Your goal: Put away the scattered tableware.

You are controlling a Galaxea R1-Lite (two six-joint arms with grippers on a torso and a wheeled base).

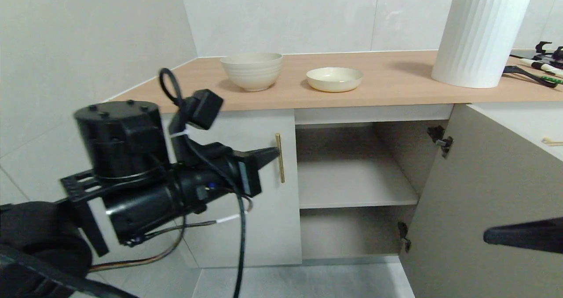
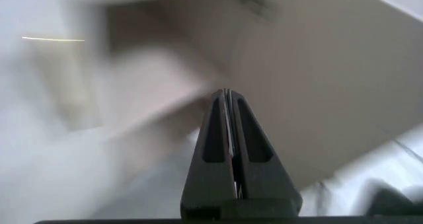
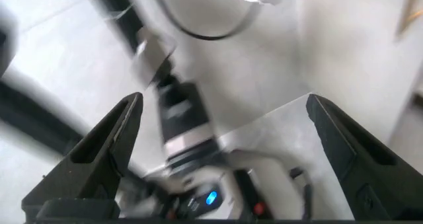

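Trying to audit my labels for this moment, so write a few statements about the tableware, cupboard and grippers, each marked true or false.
1. The bowl stands on the counter. True.
2. The shallow dish sits on the cupboard shelf. False: it is on the counter, beside the bowl.
3. The left gripper is shut. True.
4. The right gripper holds a bowl. False: it is open and holds nothing.
5. Both cupboard doors are open. False: the right door is open, but the left door is shut.
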